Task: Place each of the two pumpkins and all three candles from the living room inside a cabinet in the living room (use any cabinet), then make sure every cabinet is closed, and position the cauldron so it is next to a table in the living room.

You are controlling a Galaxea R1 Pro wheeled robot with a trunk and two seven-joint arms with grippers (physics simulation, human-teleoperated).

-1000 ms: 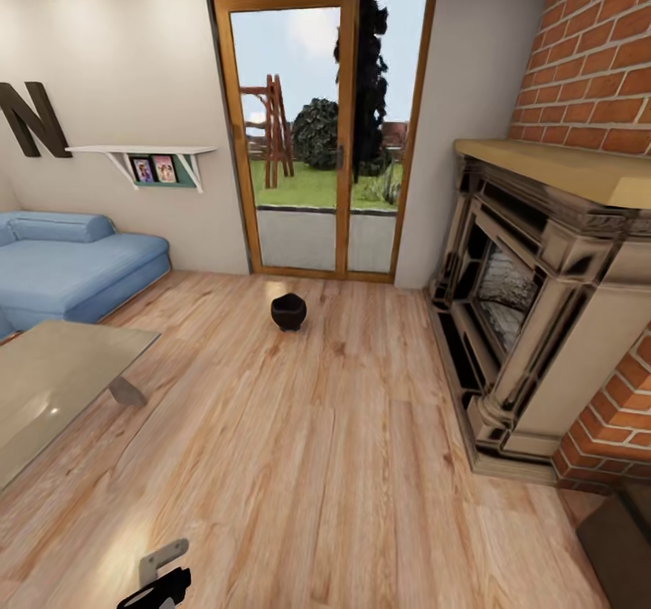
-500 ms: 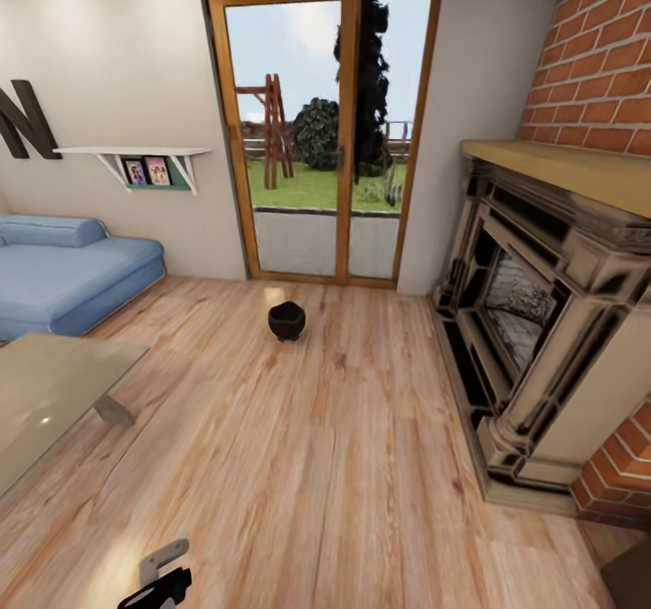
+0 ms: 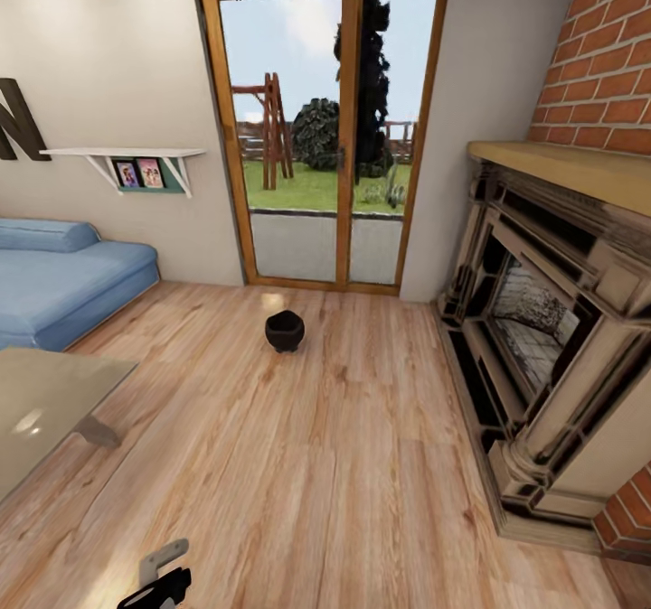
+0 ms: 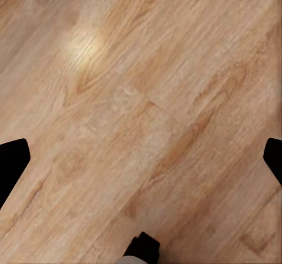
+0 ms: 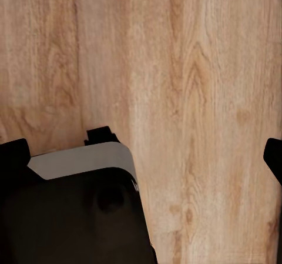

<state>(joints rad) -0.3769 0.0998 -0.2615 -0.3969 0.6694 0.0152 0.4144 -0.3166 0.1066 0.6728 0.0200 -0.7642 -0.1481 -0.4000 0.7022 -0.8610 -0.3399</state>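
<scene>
Change: your view has advanced and swung toward the cauldron (image 3: pixel 285 331), which stands alone on the wood floor (image 3: pixel 344 464).
Table: glass table (image 3: pixel 45 401) lies well apart; you must carry it over.
Fingers: both spread, holding nothing.

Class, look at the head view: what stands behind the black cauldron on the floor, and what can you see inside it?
Behind the cauldron stands a wood-framed glass door, with a garden visible through it. The cauldron's inside is too dark to tell whether anything is in it.
</scene>
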